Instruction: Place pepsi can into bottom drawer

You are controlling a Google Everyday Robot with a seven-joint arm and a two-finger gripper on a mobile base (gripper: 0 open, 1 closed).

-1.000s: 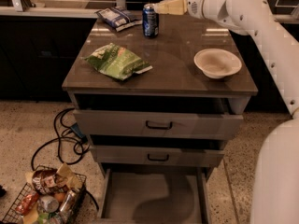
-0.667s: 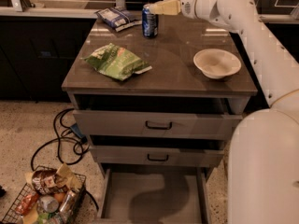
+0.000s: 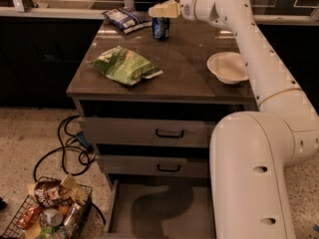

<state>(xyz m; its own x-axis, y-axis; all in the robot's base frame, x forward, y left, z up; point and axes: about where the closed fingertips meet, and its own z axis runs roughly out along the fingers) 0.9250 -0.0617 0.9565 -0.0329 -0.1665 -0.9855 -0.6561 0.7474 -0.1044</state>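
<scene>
Gripper (image 3: 155, 11) in cream plastic sits at the far edge of the dark cabinet top (image 3: 189, 68), at the top of the small dark-blue cylindrical pepsi can (image 3: 161, 29) standing upright there; whether it grasps the can cannot be told. Low and near, the grey metal bottom drawer (image 3: 149, 210) is pulled open.

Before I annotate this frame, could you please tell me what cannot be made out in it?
- Camera view, pepsi can: top hidden behind the gripper, poised just above it; contact unclear.
- Camera view, bottom drawer: right part hidden behind the arm; front cut by the lower edge.
- Camera view, wire basket: cut by the lower edge.
</scene>
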